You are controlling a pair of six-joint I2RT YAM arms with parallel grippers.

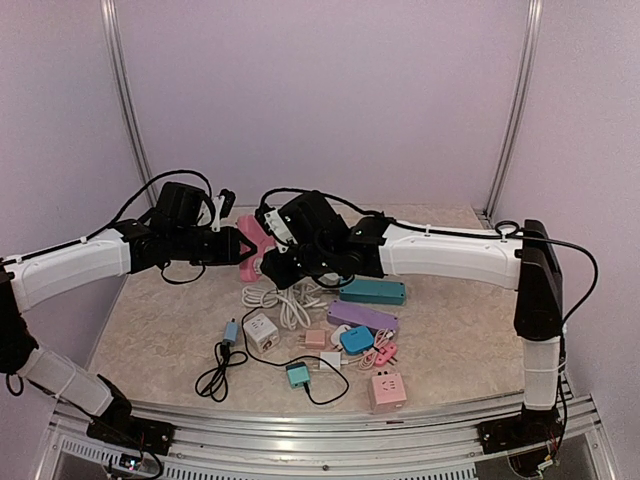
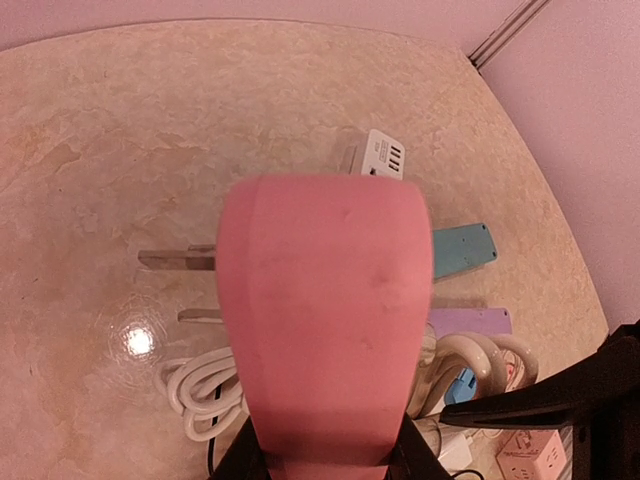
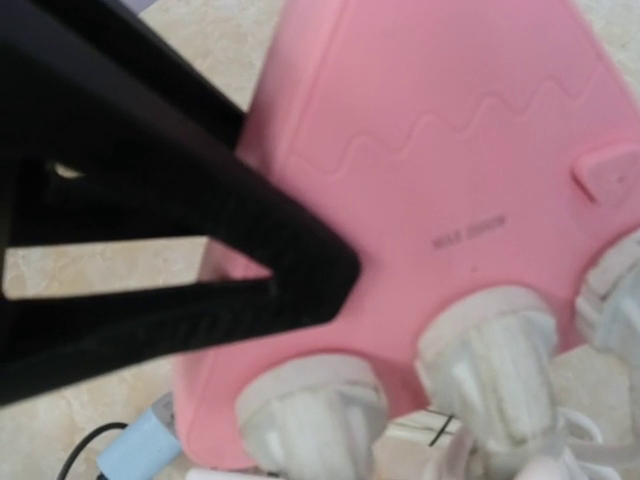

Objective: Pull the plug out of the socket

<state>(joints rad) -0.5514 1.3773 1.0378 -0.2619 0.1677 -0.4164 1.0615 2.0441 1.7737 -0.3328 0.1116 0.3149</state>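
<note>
Pink socket (image 1: 250, 252) hangs above surface (image 1: 450, 330) middle, clamped by left end effector (image 1: 224, 246), white plugs (image 3: 490, 375) seated in it. Can't tell right end effector (image 1: 277, 264) grip: it's at the socket, jaws mostly cut off.

A pink plastic power strip (image 3: 430, 200) is marked with an embossed wavy line, and white round plugs (image 3: 490, 365) are seen against it. The table (image 1: 450, 330) is patterned in beige marbling. A teal oblong strip (image 1: 372, 291), a lilac oblong strip (image 1: 362, 318), a white cube adapter (image 1: 261, 331) and a pink cube adapter (image 1: 388, 390) are also shown.
</note>
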